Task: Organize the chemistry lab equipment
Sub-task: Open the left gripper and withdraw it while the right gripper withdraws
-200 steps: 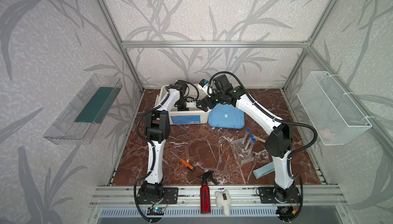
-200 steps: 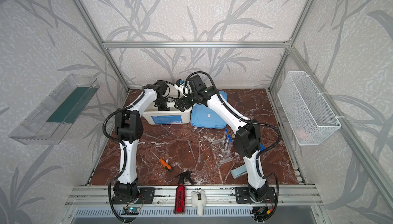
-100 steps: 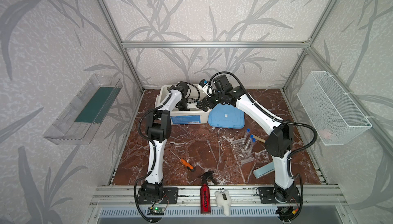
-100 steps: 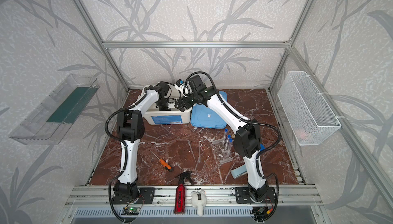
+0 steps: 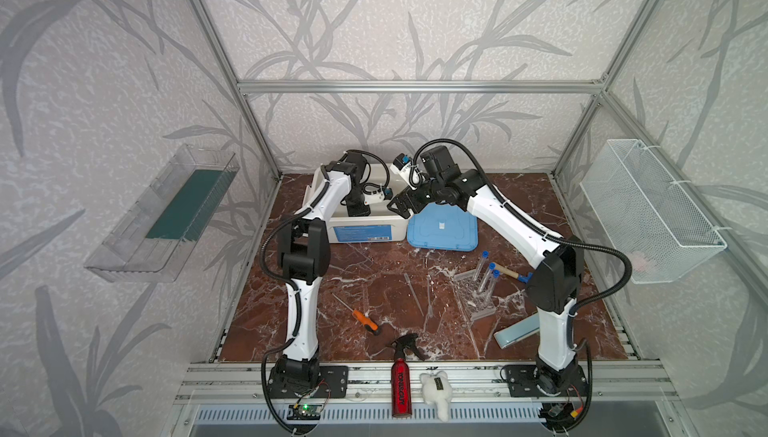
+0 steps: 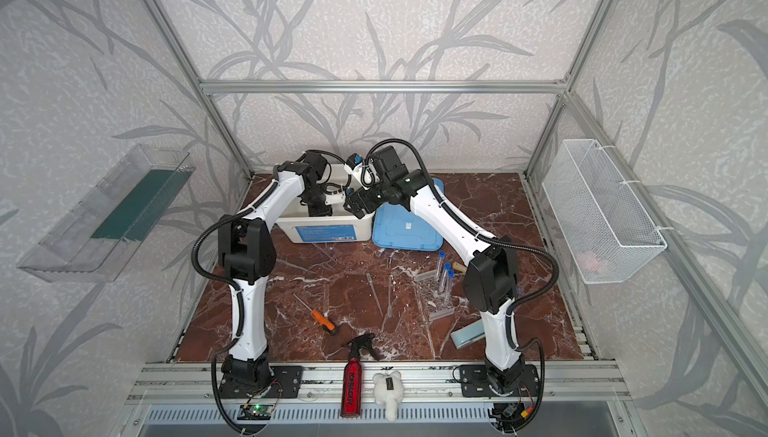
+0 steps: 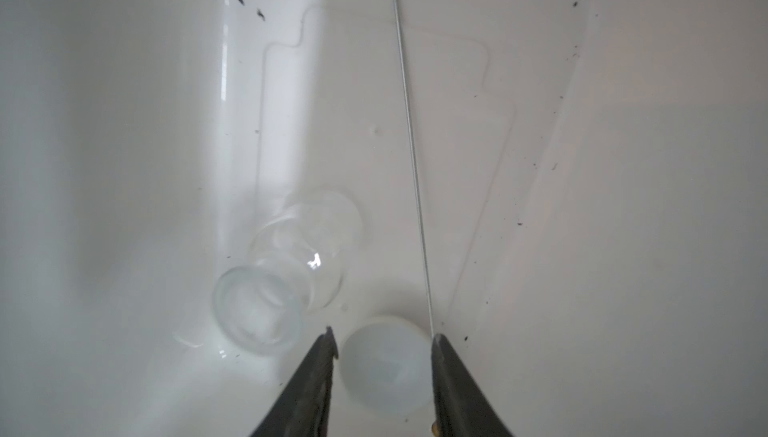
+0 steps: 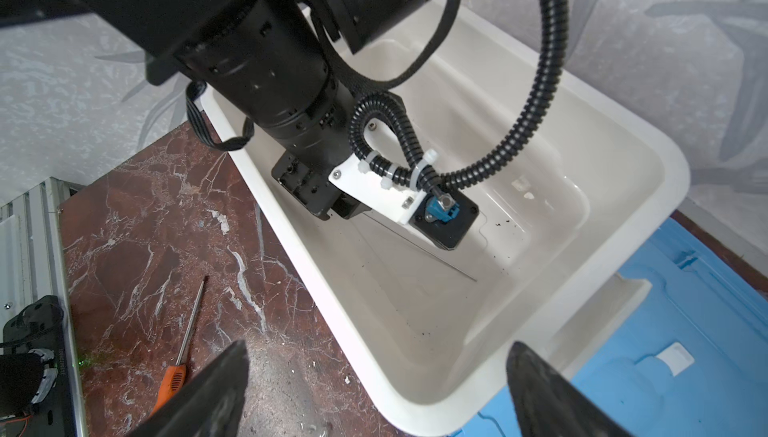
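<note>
Find the white bin (image 5: 365, 233) at the back of the desk (image 5: 561, 198), blue lid (image 5: 440, 227) flat beside it. Note the left claw (image 7: 382, 337) deep inside, jaws apart and gripping nothing, and the right claw (image 8: 376, 352) spread wide above the near rim, empty. Look along the bin floor for the small clear ribbed cup (image 7: 282, 273) on its side, the small white round dish (image 7: 384, 368) just beneath the parted left jaws, and the thin grey rod (image 7: 409, 123) running from one fingertip across the floor. Read this as a release into the bin, probably of the rod. To finish well, open fully before lifting, rise straight up so the fingertip does not drag the rod, and avoid nudging the cup, likely to roll. Keep the right arm clear of the left wrist cable. Beyond that, take in pale leaf-patterned walls on an aluminium frame, a clear wall tray (image 5: 162, 214) on one side and a wire basket (image 5: 648, 214) on the other. Expect a hard, glossy red marble top, slippery under clear plastic. Count what remains out there: the clear plastic tube rack (image 5: 478, 298), three blue-capped tubes (image 5: 488, 279) leaning in it, and thin droppers (image 5: 415, 293) flat nearby. Leave the orange-handled screwdriver (image 5: 361, 316) and red spray bottle (image 5: 401, 381) alone.
</note>
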`<state>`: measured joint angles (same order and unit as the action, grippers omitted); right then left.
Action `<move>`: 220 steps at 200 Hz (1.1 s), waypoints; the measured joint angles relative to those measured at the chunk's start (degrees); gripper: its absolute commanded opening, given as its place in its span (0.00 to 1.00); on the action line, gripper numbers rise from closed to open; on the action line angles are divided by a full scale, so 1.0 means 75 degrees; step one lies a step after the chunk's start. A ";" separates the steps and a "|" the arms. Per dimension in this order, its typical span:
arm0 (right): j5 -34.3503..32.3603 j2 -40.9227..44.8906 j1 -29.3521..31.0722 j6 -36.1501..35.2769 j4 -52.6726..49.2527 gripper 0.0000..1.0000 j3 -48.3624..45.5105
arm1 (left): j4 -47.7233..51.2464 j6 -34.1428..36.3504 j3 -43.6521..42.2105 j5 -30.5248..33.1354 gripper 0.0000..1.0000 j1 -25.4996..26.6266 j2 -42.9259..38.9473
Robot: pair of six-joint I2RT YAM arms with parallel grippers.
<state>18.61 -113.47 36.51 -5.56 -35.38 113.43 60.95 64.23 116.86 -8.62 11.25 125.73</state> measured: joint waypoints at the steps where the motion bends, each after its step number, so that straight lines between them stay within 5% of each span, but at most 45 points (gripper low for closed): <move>1: 0.0000 0.0017 0.0000 0.0003 0.0009 0.95 -0.0015 | 0.0000 -0.0029 0.0000 0.0003 0.54 0.0000 -0.0015; 55: -0.0248 0.1859 -0.0020 0.0353 0.0953 0.99 -0.1719 | -0.0565 -0.0434 -0.0329 -0.0006 0.64 0.0012 -0.1480; 76: -0.0431 0.2699 -0.0032 0.0670 0.1192 0.99 -0.2291 | -0.1486 -0.0816 -0.1224 0.0006 0.74 0.0079 -0.2419; 91: -0.0629 0.3264 -0.0035 0.0903 0.1367 0.99 -0.2696 | -0.2381 -0.1265 -0.2060 0.0198 0.98 0.0259 -0.3188; 122: -0.0449 0.4526 -0.0152 0.1253 0.1935 0.99 -0.4127 | -0.4039 -0.2652 -0.3133 0.0979 0.99 0.1037 -0.4202; 170: -0.0093 0.5482 -0.0493 0.1580 0.2069 0.99 -0.5412 | -0.4896 -0.6336 -0.3503 0.1612 0.99 0.2168 -0.4672; 220: -0.0070 0.5814 -0.0490 0.1411 0.1658 1.00 -0.6248 | -0.5286 -1.0625 -0.4771 0.0708 0.99 0.2253 -0.5724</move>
<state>18.09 -69.87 32.84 5.02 -22.94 66.57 21.30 -15.46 81.08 -3.31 28.14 82.81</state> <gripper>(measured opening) 0.996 0.994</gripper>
